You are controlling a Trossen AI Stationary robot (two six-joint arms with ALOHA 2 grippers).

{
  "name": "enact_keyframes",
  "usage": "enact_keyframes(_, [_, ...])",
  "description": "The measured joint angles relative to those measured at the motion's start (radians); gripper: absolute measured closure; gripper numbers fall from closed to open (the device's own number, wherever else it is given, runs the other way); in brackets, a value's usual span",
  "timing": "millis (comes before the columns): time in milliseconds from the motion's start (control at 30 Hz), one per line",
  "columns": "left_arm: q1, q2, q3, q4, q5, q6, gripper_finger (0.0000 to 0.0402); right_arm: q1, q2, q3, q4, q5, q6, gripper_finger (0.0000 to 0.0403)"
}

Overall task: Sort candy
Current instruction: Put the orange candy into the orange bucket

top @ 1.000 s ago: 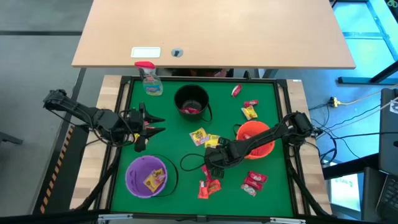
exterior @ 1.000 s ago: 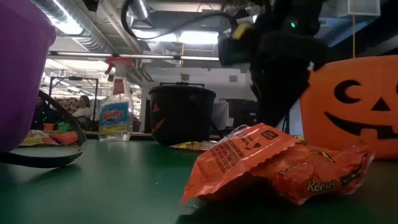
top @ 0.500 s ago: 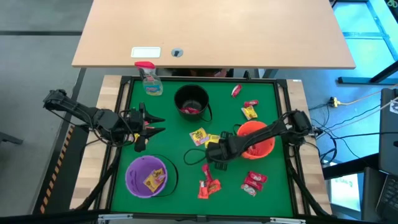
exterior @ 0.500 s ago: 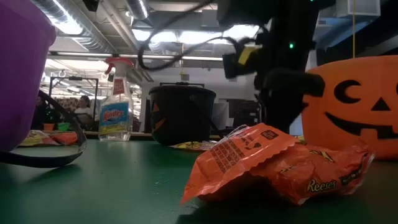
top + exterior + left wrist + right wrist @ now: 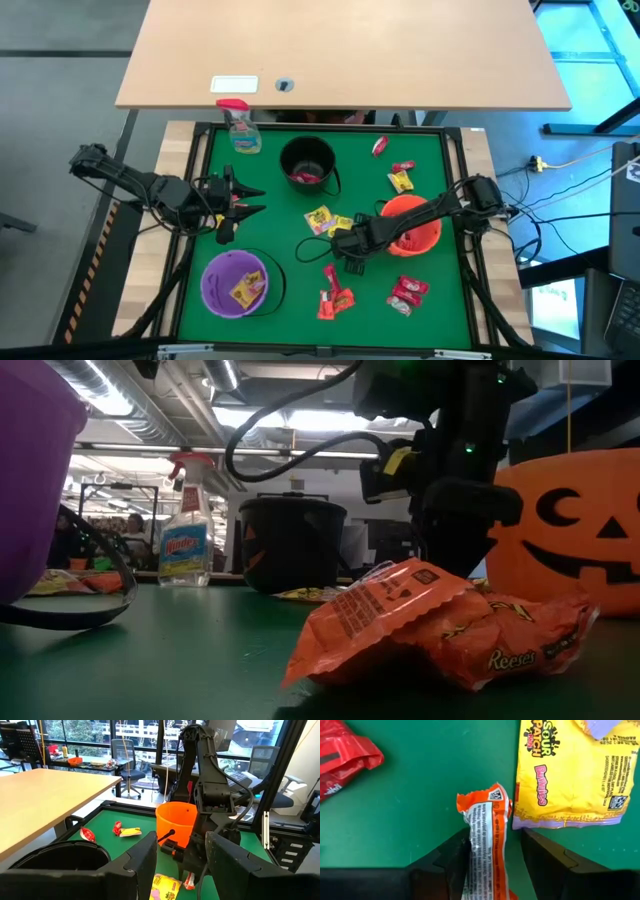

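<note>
the right gripper [image 5: 347,247] sits over the green mat [image 5: 280,215] just left of the orange pumpkin bucket [image 5: 412,223], its 2 fingers [image 5: 451,861] open around an orange reese's packet [image 5: 486,845], beside a yellow sour patch packet [image 5: 566,775]. the left gripper [image 5: 245,200] hovers with its jaws apart and empty, between the black bucket [image 5: 308,163] and the purple bucket [image 5: 236,283]. more candy lies scattered on the mat, some in the buckets.
</note>
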Motion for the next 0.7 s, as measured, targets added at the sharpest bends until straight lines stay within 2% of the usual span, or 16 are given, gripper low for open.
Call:
enact_keyframes(200, [0.0,0.0,0.0,-0.002,0.0,0.0,0.0246,0.0,0.006,0.035,-0.038,0.001,-0.003,0.0237])
enact_keyframes(533, [0.0,0.0,0.0,-0.002,0.0,0.0,0.0246,0.002,0.006,0.039,-0.031,-0.043,0.0,0.0345])
enact_keyframes(700, [0.0,0.0,0.0,-0.002,0.0,0.0,0.0246,0.002,0.006,0.04,-0.034,-0.06,0.0,0.0368])
